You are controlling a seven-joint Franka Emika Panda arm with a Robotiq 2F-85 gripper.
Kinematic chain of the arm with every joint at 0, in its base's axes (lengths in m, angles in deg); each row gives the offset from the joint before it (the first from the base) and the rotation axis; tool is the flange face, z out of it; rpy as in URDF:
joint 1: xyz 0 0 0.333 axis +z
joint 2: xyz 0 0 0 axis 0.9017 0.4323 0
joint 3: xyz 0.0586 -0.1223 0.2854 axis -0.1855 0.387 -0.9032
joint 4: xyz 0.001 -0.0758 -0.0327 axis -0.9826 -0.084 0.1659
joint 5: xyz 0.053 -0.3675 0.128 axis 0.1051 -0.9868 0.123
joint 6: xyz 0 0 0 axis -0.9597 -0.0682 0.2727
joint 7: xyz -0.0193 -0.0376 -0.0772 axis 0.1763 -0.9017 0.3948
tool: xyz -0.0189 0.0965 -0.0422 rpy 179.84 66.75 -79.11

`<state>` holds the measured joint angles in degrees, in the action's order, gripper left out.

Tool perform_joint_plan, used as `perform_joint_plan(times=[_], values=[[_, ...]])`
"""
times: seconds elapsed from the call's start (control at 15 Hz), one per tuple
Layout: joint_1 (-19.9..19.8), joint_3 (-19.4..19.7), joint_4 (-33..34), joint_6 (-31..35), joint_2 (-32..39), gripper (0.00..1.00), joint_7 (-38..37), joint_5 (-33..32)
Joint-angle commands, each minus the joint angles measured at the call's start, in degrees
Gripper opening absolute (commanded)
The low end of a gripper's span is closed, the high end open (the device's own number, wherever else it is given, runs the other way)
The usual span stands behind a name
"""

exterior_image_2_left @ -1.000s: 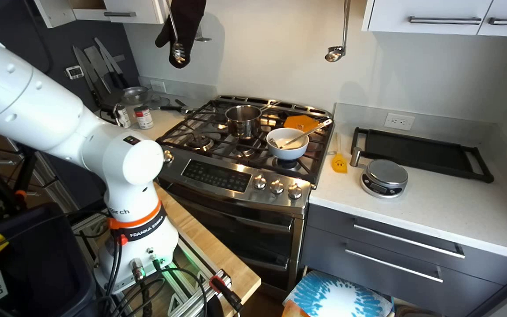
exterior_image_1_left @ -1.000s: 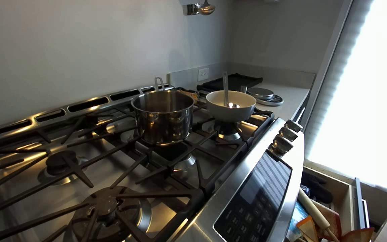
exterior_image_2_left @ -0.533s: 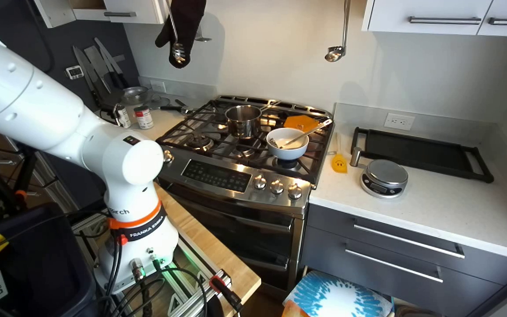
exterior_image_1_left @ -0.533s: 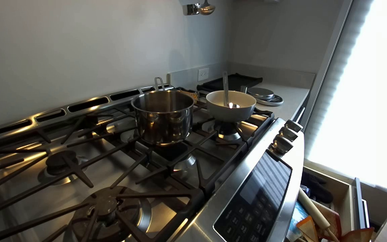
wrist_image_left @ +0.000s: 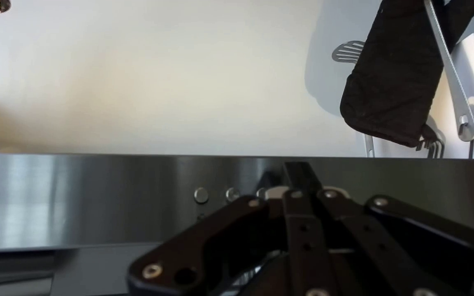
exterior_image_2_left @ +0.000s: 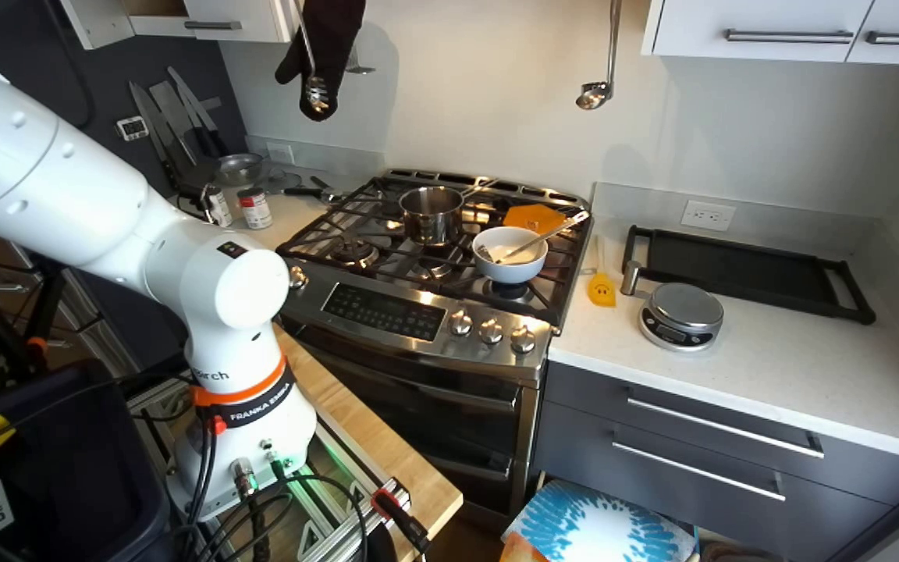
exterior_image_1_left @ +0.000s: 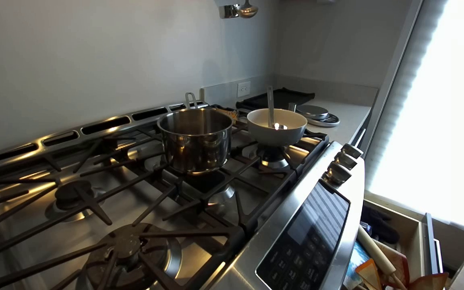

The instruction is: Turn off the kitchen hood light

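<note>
The hood's stainless steel front panel [wrist_image_left: 109, 197] runs across the wrist view. It bears a row of small round buttons; a left button [wrist_image_left: 200, 195], a middle button [wrist_image_left: 232, 194] and a partly covered button [wrist_image_left: 261, 193] show. My gripper [wrist_image_left: 301, 174] is shut with nothing visible between its fingers. Its tips lie in front of the panel, just right of the partly covered button, with a dark reflection beside them. Whether they touch the panel cannot be told. Any buttons behind the gripper are hidden. The lamp is out of view; warm light falls on the wall [exterior_image_2_left: 488, 94].
A dark oven mitt [wrist_image_left: 393, 74] and metal utensils hang above the hood's panel at the right in the wrist view. Below, a steel pot [exterior_image_2_left: 431, 215] and a bowl [exterior_image_2_left: 510, 257] with a ladle stand on the stove [exterior_image_2_left: 387, 308]. White cabinets [exterior_image_2_left: 769, 23] hang at the right.
The upper arm has shifted very slightly in an exterior view. The things on the stove and counter have not moved, and the warm light looks the same.
</note>
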<state>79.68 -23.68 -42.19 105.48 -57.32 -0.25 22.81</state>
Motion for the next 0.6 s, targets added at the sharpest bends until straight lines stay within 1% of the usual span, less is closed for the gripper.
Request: perform_joint_plan(times=[0.0, 0.53], values=[[-0.4, -0.7, 0.6, -0.2, 0.6, 0.0, -0.1, -0.4], [-1.6, -1.3, 1.1, 1.5, 1.3, 0.0, -0.9, -1.7]])
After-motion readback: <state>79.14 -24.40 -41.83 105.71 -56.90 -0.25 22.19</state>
